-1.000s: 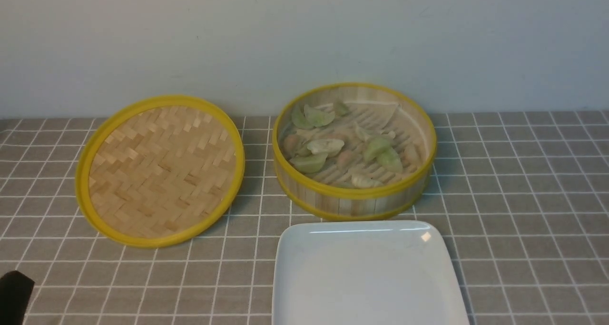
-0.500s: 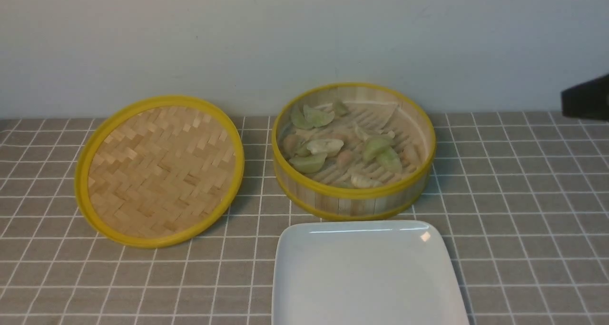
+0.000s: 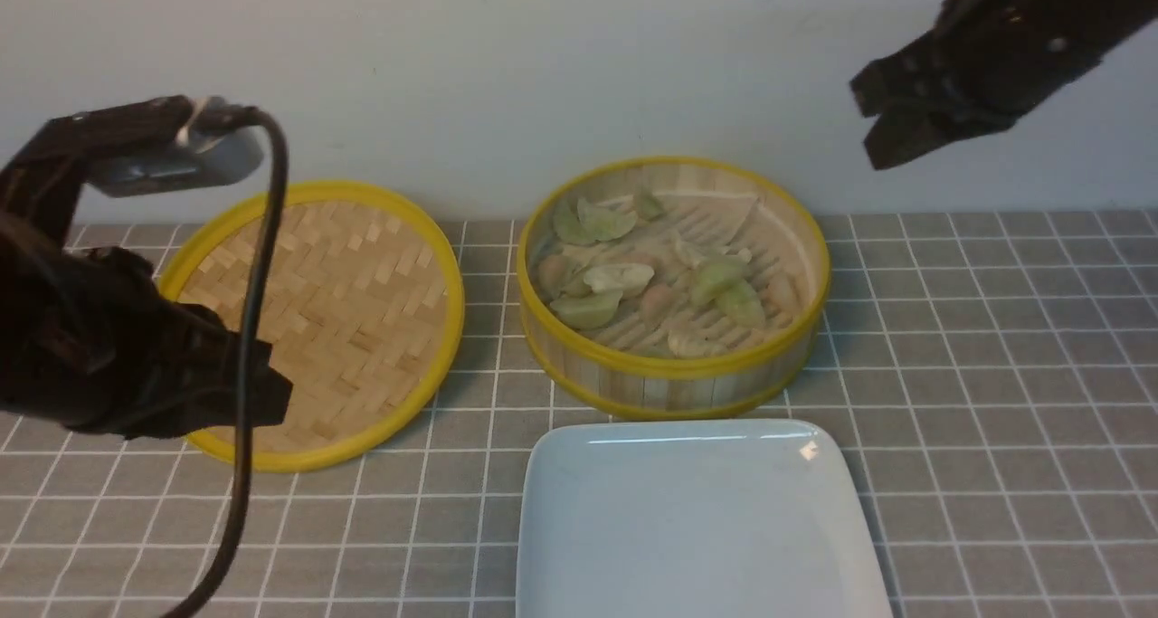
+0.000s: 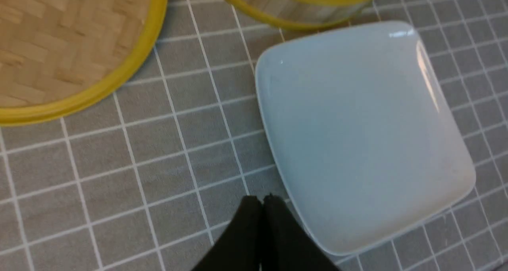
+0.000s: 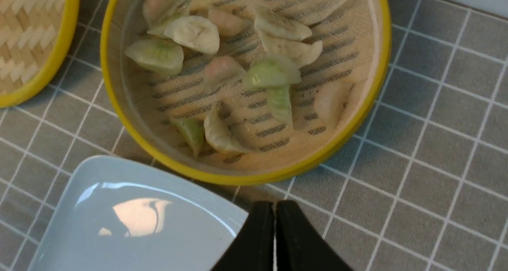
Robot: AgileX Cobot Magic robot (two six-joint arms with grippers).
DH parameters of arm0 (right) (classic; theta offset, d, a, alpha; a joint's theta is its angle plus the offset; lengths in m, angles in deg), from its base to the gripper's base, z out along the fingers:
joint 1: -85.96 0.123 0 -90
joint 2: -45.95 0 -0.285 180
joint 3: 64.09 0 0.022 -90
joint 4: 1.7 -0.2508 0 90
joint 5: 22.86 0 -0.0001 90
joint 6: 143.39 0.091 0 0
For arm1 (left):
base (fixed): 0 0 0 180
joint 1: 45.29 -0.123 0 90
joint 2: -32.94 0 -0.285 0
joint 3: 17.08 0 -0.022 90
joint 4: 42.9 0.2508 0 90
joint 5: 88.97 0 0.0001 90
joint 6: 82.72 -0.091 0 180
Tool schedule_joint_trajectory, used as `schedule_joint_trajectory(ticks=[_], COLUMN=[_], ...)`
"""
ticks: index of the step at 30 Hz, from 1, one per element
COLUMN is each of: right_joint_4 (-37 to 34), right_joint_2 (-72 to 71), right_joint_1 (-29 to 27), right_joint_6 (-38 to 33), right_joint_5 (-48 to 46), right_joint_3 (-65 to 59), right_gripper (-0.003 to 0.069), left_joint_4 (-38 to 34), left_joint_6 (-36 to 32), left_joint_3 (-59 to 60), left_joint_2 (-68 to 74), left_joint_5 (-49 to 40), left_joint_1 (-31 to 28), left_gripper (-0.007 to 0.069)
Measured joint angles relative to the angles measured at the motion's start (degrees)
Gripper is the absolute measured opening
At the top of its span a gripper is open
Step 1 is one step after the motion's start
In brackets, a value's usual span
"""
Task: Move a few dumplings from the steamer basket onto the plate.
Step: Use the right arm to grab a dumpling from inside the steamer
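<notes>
Front view: the steamer basket [image 3: 674, 369] is sitting on the checked tablecloth [image 3: 995, 374] close to the wall [image 3: 543, 57], right of centre. The dumplings [image 3: 615, 279] are lying scattered on its slatted floor, green, white and pinkish, some overlapping. The plate [image 3: 579, 509] is lying just in front of the basket, its far edge almost under the basket's lower rim. The woven lid [image 3: 317, 319] is lying just beside the basket on the left. The left gripper [image 3: 276, 390] is hanging high over the lid's near edge, with a black cable [image 3: 253, 328] looping down past it. The right gripper [image 3: 867, 125] is hovering high against the wall, above and right of the basket and well apart from the dumplings; it is blurred here, so the jaws are hard to read from this angle. Left wrist view: the left fingers are pressing together, gripping nothing, over the cloth just beside the plate's edge, with the lid and the basket's bottom rim showing beyond. Right wrist view: the right fingers are meeting along a hairline seam, clenched and gripping nothing, over the cloth between the plate's corner and the basket. Every dumpling in sight is lying inside the basket.
</notes>
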Motion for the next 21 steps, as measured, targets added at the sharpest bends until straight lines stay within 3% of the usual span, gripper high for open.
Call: schedule_joint_trajectory(ticks=[3, 8, 11, 16, 21], right_joint_4=[0.9, 2.67, 4.66, 5.4, 5.8], right_joint_2=[5.65, 13.94, 19.49, 23.94, 27.43], right_joint_1=[1.45, 2.97, 3.18, 3.17, 3.79], right_joint_6=[0.24, -0.08, -0.08, -0.09, -0.33], right_joint_5=[0.0, 0.0, 0.05, 0.25, 2.89], right_joint_3=[3.2, 7.78, 9.66, 10.16, 10.2], right_gripper=[0.0043, 0.0157, 0.0291, 0.0426, 0.0488], left_joint_4=[1.72, 4.37, 5.26, 5.72, 5.72], left_joint_6=[-0.07, -0.03, 0.8, 1.5, 1.5], left_joint_3=[-1.23, -1.54, -1.54, -1.54, -1.54], left_joint_2=[3.12, 3.36, 3.36, 3.36, 3.36], left_joint_5=[0.14, 1.45, 2.07, 2.26, 2.46], left_joint_1=[1.96, 6.53, 8.15, 8.27, 8.27], left_gripper=[-0.0015, -0.0015, -0.0015, -0.0015, -0.0015])
